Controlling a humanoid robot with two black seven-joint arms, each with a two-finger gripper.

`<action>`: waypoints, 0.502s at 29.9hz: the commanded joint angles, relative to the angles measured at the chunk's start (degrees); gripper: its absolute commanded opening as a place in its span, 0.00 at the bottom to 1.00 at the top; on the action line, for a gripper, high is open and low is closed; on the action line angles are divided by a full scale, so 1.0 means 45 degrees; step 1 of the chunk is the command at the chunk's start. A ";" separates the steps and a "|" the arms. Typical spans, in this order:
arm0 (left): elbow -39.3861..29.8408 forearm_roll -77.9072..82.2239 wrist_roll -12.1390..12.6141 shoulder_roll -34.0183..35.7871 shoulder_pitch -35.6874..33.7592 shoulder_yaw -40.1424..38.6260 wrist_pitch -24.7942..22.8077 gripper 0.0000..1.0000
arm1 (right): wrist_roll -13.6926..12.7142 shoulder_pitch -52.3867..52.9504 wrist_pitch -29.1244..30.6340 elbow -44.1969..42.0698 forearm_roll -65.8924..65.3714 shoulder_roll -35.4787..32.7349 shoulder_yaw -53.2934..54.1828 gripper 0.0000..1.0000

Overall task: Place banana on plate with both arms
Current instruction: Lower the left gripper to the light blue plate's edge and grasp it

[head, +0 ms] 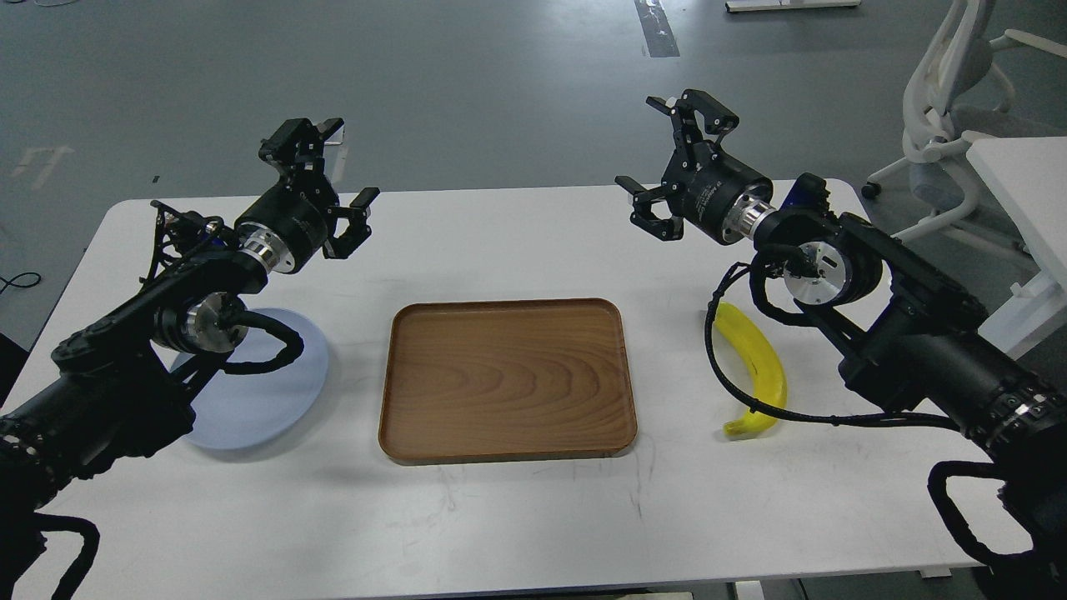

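Note:
The yellow banana (760, 367) lies on the white table right of the tray, partly crossed by my right arm's black cable. The pale blue-grey plate (258, 392) lies at the left, its left part hidden under my left arm. My left gripper (332, 177) is open and empty, raised above the table behind the plate. My right gripper (667, 154) is open and empty, raised above the table's far side, behind and left of the banana.
A brown wooden tray (505, 379) lies in the middle of the white table (517, 517). A white office chair (950, 108) and a white desk edge (1021, 183) stand at the right beyond the table.

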 commanded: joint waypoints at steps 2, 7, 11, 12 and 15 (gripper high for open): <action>-0.0344 0.4504 -0.0536 0.0108 -0.0269 0.0154 0.1476 0.98 | 0.0027 -0.0051 -0.0192 -0.0075 0.0001 0.0008 0.0001 1.00; -0.2371 1.0738 -0.0793 0.1567 0.0101 0.0659 0.4016 0.98 | 0.0085 -0.0207 -0.0271 -0.0075 0.0001 -0.0012 0.0098 1.00; -0.3645 1.2858 -0.0734 0.3345 0.0298 0.2959 0.4936 0.98 | 0.0086 -0.0227 -0.0271 -0.0075 0.0001 -0.0090 0.0137 1.00; -0.3724 1.2958 -0.0734 0.3602 0.0298 0.3276 0.5191 0.98 | 0.0086 -0.0227 -0.0271 -0.0075 0.0001 -0.0090 0.0157 1.00; -0.3745 1.3057 -0.0754 0.4735 0.0337 0.4858 0.6285 0.98 | 0.0086 -0.0188 -0.0271 -0.0095 0.0001 -0.0110 0.0196 1.00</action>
